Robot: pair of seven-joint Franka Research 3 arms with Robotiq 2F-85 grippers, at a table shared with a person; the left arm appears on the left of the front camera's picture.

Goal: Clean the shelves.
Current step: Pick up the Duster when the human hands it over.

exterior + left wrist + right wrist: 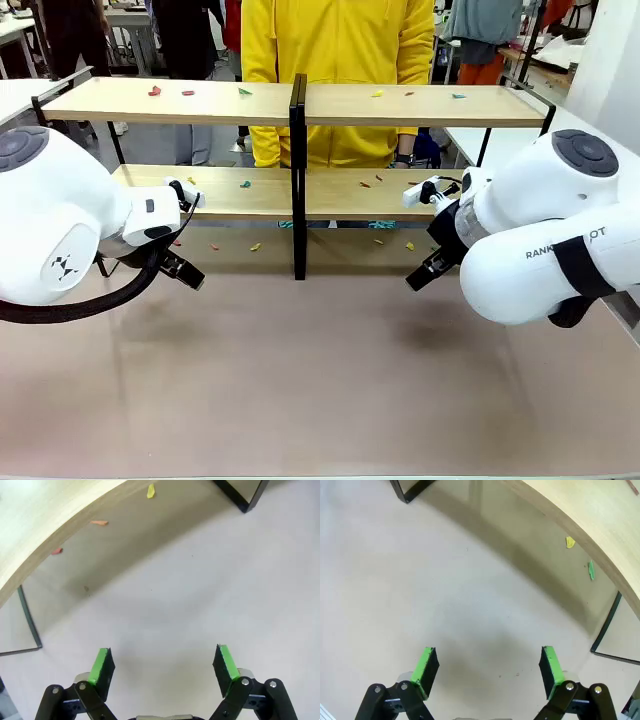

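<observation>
Hovering before the shelves (330,105) at the table's far edge, both arms empty.
Left gripper (165,662) and right gripper (487,662) hung wide open, gripping nothing, probably poised for the coloured scraps (155,91), seemingly paper, littering both boards.

My left gripper (162,655) hangs with its jaws spread wide and empty, and my right gripper (488,655) is just the same. My left arm (60,230) and right arm (540,240) bend low, wrists tipped downward.
</observation>
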